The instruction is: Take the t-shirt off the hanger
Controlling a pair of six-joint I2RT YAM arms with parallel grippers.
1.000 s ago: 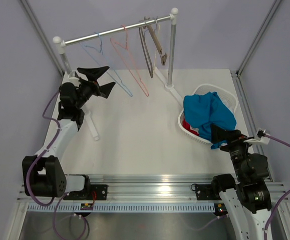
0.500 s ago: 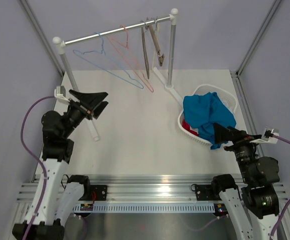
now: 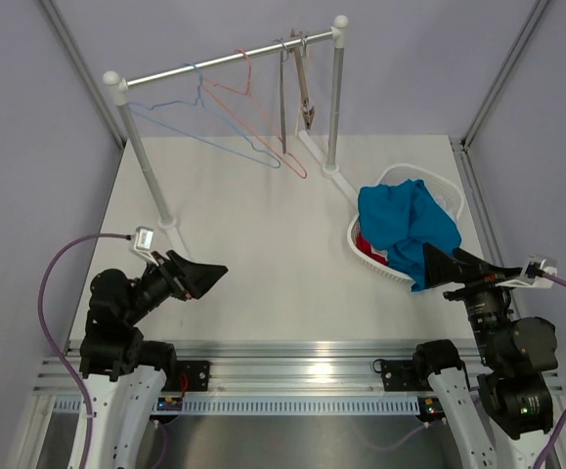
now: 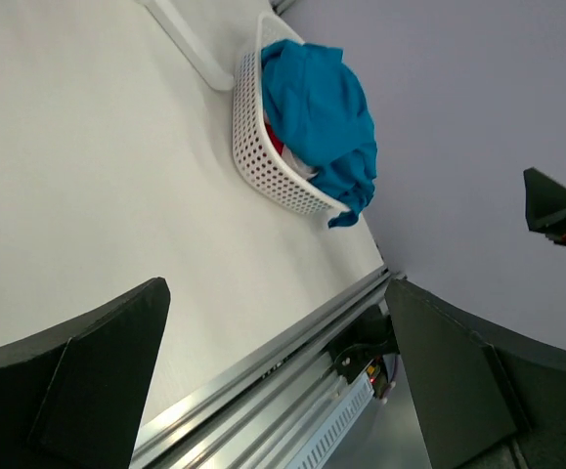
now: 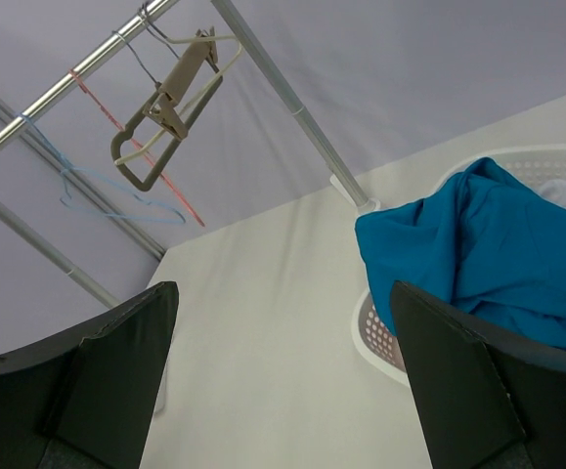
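The blue t-shirt (image 3: 405,223) lies bunched in the white basket (image 3: 370,259) at the right, off any hanger; it also shows in the left wrist view (image 4: 317,98) and the right wrist view (image 5: 488,244). The blue wire hanger (image 3: 204,137), the red wire hanger (image 3: 263,127) and the tan clip hangers (image 3: 302,93) hang bare on the rail (image 3: 224,62). My left gripper (image 3: 209,278) is open and empty, low at the front left (image 4: 275,293). My right gripper (image 3: 437,266) is open and empty, just in front of the basket (image 5: 283,293).
The rack's left post (image 3: 146,161) and right post (image 3: 335,98) stand on white feet on the table. Something red lies under the t-shirt in the basket (image 4: 263,166). The metal rail of the arm bases (image 3: 292,357) runs along the near edge.
My left arm has pulled back from the rack's left post to the front left. My right gripper has risen slightly. The wire hangers have swung on the rail.
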